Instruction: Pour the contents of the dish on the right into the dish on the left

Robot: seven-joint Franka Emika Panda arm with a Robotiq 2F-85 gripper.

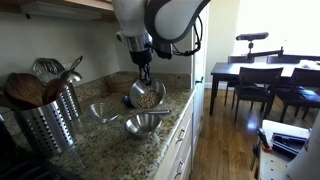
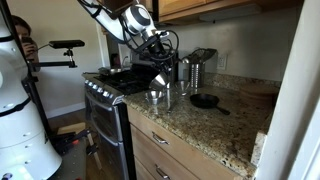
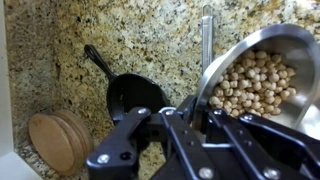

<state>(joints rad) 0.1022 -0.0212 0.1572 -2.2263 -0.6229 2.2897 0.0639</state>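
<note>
My gripper [image 1: 145, 76] is shut on the rim of a steel bowl [image 1: 147, 96] full of chickpeas [image 3: 250, 82] and holds it tilted a little above the granite counter. In the wrist view the fingers [image 3: 186, 112] clamp the bowl's near rim [image 3: 215, 70]. An empty steel bowl [image 1: 146, 124] sits on the counter just in front of and below the held one. A clear glass bowl [image 1: 103, 112] stands beside it. The gripper [image 2: 160, 68] and held bowl [image 2: 160, 96] also show in an exterior view near the stove.
A perforated steel utensil holder [image 1: 45, 122] with wooden spoons stands on the counter. A small black skillet [image 3: 135, 95] and a round wooden disc [image 3: 58, 142] lie on the counter. A stove stands beside the counter.
</note>
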